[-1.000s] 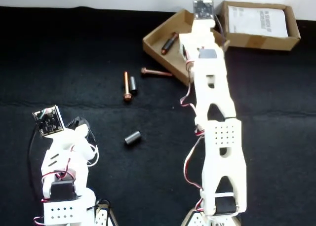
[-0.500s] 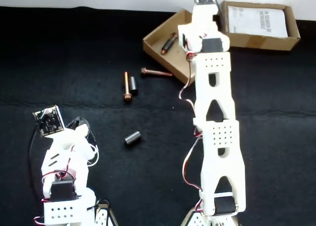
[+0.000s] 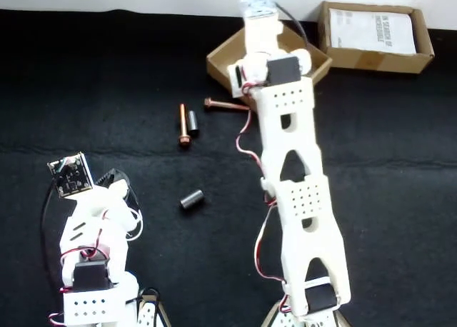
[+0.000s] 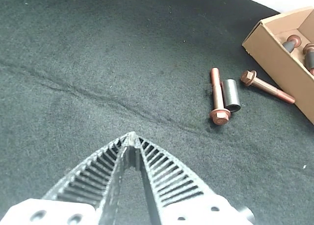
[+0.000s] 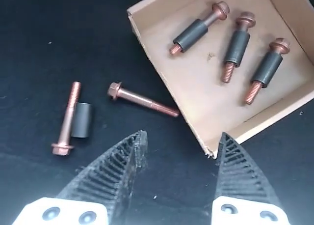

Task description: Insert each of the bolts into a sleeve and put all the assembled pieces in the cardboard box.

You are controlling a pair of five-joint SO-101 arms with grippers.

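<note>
The cardboard box [image 5: 198,118] holds three bolts in dark sleeves [image 5: 197,30], lying side by side. My right gripper [image 5: 182,139] hangs open above the box's near corner, nothing between its fingers. On the black mat beside the box lie a bare copper bolt [image 5: 143,99], a second bolt [image 5: 65,119] and a dark sleeve [image 5: 81,120] touching it. The high view shows another loose sleeve [image 3: 191,199] nearer the arms. My left gripper [image 4: 131,137] is shut and empty, low over the mat, well short of the bolt and sleeve pair [image 4: 223,95].
A second, shallower cardboard tray [image 3: 375,34] with a printed sheet stands at the back right. The right arm [image 3: 289,163] stretches across the table's middle to the box [image 3: 221,61]. The left arm [image 3: 93,241] is folded at the front left.
The right arm has swung left, its wrist going from the box's right side to over its left part. The left arm and loose parts have not moved.
</note>
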